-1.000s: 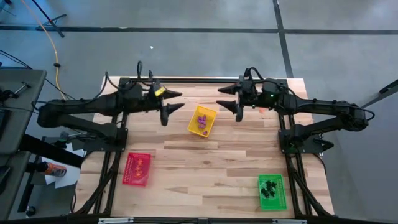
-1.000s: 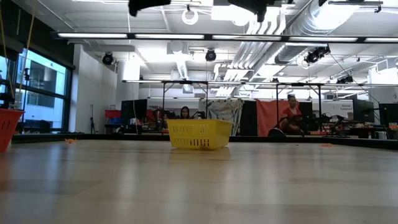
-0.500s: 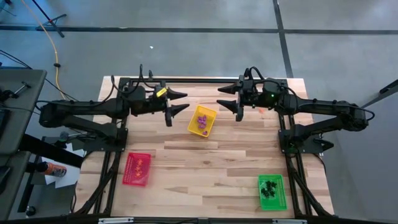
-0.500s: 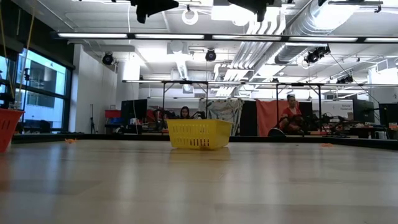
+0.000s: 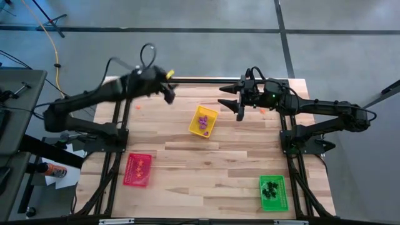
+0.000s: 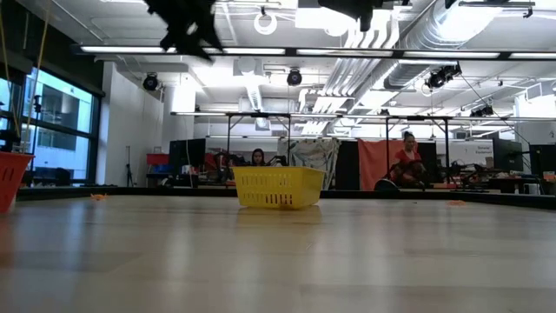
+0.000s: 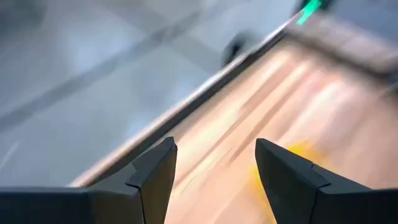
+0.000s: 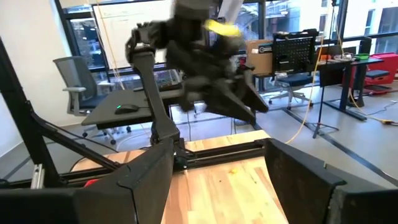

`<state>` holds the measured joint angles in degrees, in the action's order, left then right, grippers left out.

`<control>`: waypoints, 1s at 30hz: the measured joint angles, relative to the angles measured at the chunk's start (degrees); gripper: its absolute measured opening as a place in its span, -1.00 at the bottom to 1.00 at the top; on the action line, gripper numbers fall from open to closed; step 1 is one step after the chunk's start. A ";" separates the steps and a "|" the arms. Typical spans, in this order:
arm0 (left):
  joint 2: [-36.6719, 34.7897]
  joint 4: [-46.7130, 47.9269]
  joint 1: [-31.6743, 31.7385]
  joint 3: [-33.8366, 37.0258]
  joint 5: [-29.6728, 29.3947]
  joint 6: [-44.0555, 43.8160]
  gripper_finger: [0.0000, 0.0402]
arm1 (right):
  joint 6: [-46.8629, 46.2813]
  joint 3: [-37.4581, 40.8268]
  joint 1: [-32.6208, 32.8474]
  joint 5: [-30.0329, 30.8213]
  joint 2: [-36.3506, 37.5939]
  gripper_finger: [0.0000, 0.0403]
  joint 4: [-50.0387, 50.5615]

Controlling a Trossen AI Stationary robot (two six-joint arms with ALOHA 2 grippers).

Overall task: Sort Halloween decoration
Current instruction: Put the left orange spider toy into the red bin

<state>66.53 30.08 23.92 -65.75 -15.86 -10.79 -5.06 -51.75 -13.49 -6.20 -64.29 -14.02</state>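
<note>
The Halloween decoration lies sorted in three trays: purple trinkets in the yellow tray at the table's middle, orange ones in the red tray near left, black ones in the green tray near right. A loose orange bit lies on the wood at far left. My left gripper hangs high over the far left part of the table, open with nothing between its fingers. My right gripper hovers open and level, right of the yellow tray, facing the left arm.
The black frame rail runs along the table's far edge, close to both grippers. In the low view the yellow tray stands mid-table and the red tray at the left edge. People sit in the room behind.
My left gripper has swung toward the table's far edge and a little to the left, turning and tipping downward as it went; it has stayed open. My right gripper and the trays have kept still.
</note>
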 joint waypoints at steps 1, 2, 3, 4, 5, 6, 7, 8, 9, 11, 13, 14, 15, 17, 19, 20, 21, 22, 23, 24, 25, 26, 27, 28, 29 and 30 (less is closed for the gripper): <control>1.95 6.13 3.35 -2.77 0.71 -0.31 0.04 | 0.00 0.00 -0.05 0.00 0.00 0.23 0.00; 4.06 11.80 6.44 -5.27 0.99 0.03 0.04 | 0.00 0.00 -0.13 0.00 0.00 0.23 0.00; 6.24 16.73 9.39 -7.22 1.20 1.22 0.04 | 0.00 0.00 -0.14 0.03 0.00 0.23 0.00; 8.49 21.21 12.14 -8.54 1.18 2.50 0.04 | 0.00 0.00 -0.14 0.03 0.00 0.23 0.00; 10.94 25.33 14.46 -9.31 1.19 3.44 0.04 | -0.01 0.00 -0.14 0.03 0.00 0.23 0.01; 13.39 28.63 16.56 -9.64 1.25 3.86 0.04 | -0.03 0.00 -0.14 0.03 0.00 0.23 0.06; 15.88 31.66 18.27 -9.71 1.25 4.02 0.04 | -0.26 0.00 -0.12 0.03 0.00 0.23 0.21; 18.29 35.00 19.76 -9.64 1.18 4.04 0.04 | -0.81 0.00 -0.12 0.03 0.00 0.23 0.55; 20.56 38.11 21.15 -9.37 0.94 4.05 0.04 | -1.68 0.00 -0.12 0.03 0.00 0.23 1.03; 25.40 44.04 23.25 -8.14 -0.43 4.44 0.04 | -2.85 0.00 -0.12 0.03 -0.04 0.23 1.95; 29.83 47.29 24.44 -6.69 -1.50 5.17 0.04 | -3.76 0.00 -0.12 0.04 -0.04 0.23 3.00; 31.60 47.76 24.87 -5.92 -1.51 5.44 0.04 | -3.89 0.00 -0.12 0.05 -0.07 0.23 3.41; 33.17 47.73 25.17 -5.01 -1.53 5.56 0.04 | -3.91 0.00 -0.12 0.06 -0.16 0.23 3.71; 35.84 46.75 25.38 -3.10 -1.57 6.47 0.04 | -3.91 0.00 -0.12 0.07 -0.26 0.23 4.13; 37.80 44.89 25.38 -1.45 -1.64 7.19 0.04 | -3.91 0.00 -0.12 0.07 -0.26 0.23 4.17; 38.61 44.48 25.38 -0.70 -1.82 7.46 0.04 | -3.91 0.00 -0.12 0.07 -0.26 0.23 4.31; 39.43 44.31 25.38 0.01 -2.32 7.43 0.04 | -3.91 0.00 -0.12 0.07 -0.26 0.23 4.53; 40.21 44.02 25.38 0.62 -3.23 7.11 0.04 | -3.93 0.00 -0.12 0.07 -0.26 0.23 4.68; 40.80 43.42 25.41 1.13 -4.23 6.74 0.04 | -3.92 0.00 -0.12 0.07 -0.26 0.23 4.62; 41.27 42.90 25.52 1.46 -4.89 6.46 0.04 | -3.93 0.00 -0.12 0.07 -0.26 0.23 4.56; 41.65 42.41 25.57 1.72 -5.23 6.42 0.04 | -3.91 0.00 -0.12 0.07 -0.26 0.23 4.58; 41.98 41.67 25.57 2.04 -5.24 6.48 0.04 | -3.93 0.00 -0.12 0.07 -0.26 0.23 4.67; 42.41 41.14 25.60 2.31 -5.25 6.56 0.04 | -3.91 0.00 -0.12 0.07 -0.26 0.23 4.79; 42.77 40.58 25.60 2.50 -5.21 6.76 0.04 | -3.93 0.00 -0.12 0.07 -0.26 0.23 4.74; 42.99 39.82 25.59 2.64 -5.13 7.02 0.04 | -3.91 0.00 -0.12 0.07 -0.26 0.23 4.74; 43.24 38.90 25.60 2.83 -4.95 7.36 0.04 | -3.95 0.00 -0.12 0.07 -0.26 0.23 4.76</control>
<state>109.77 68.98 49.52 -62.92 -20.81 -3.43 -9.01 -51.75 -13.61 -6.13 -64.55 -9.26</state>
